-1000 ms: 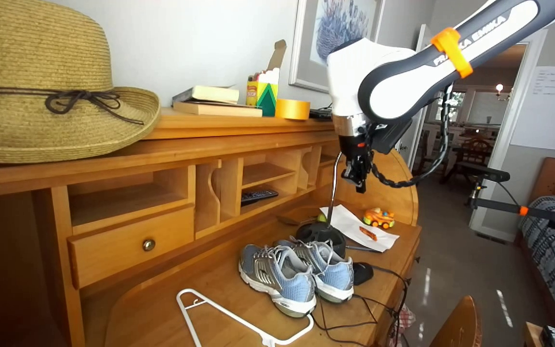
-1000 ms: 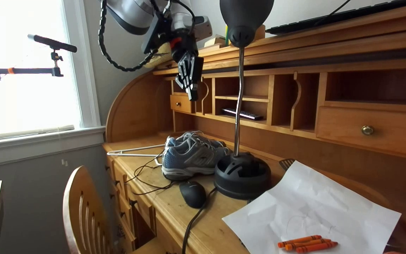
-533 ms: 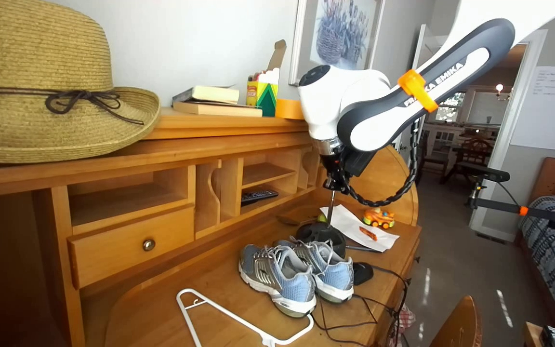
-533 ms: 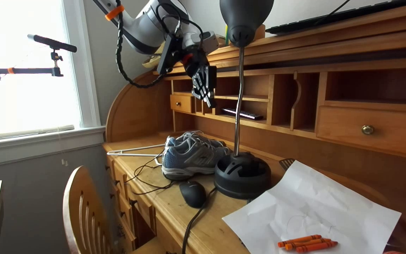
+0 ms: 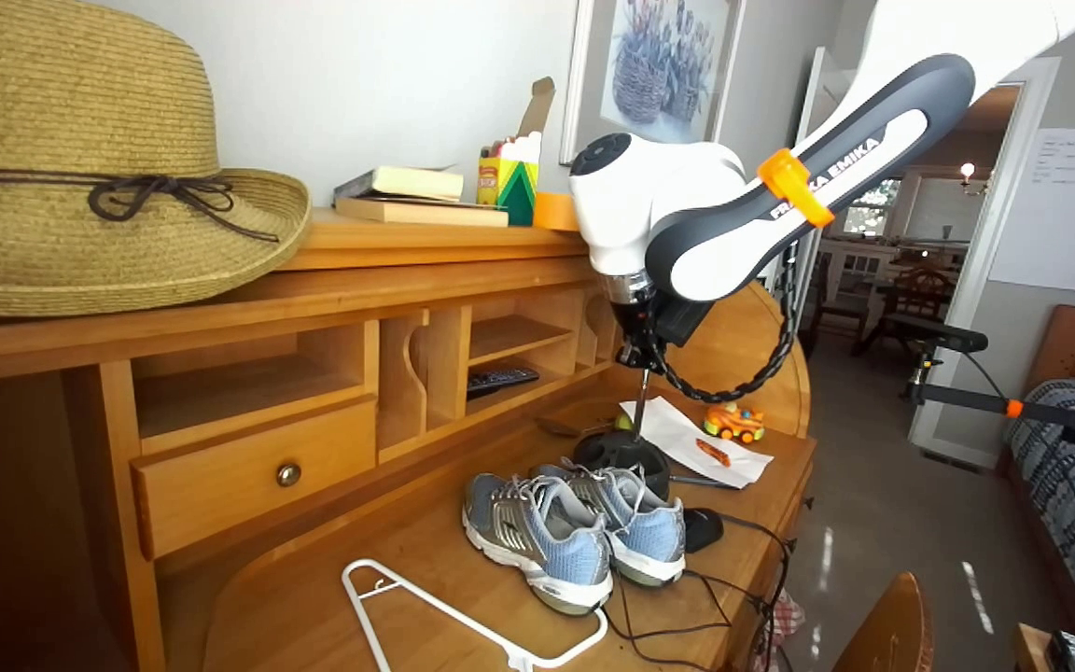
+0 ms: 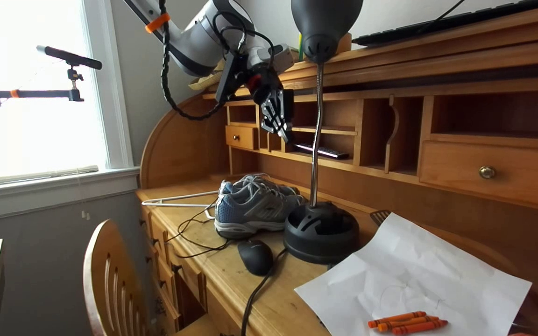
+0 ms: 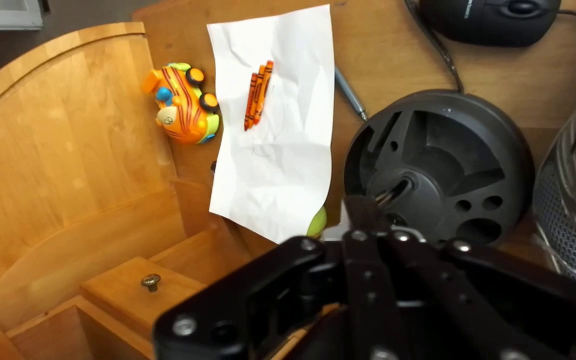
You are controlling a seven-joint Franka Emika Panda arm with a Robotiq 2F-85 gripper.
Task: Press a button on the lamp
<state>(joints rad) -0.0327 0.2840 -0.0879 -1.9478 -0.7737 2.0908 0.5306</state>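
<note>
The lamp has a dark cone-shaped head, a thin silver gooseneck stem and a round black base on the desk. The base also shows in an exterior view and the wrist view. My gripper is shut and empty, in the air beside the stem, well above the base. In another exterior view the gripper overlaps the upper stem. In the wrist view its fingertips cover part of the base near the stem's foot. I cannot make out a button clearly.
Grey-blue shoes stand against the base. A black mouse and cables lie in front. White paper with orange crayons and a toy car are on the other side. Desk shelves stand behind.
My gripper has moved down and toward the lamp stem, mostly in the first half second, with a small further shift since. It stays shut. The lamp and other objects have not moved.
</note>
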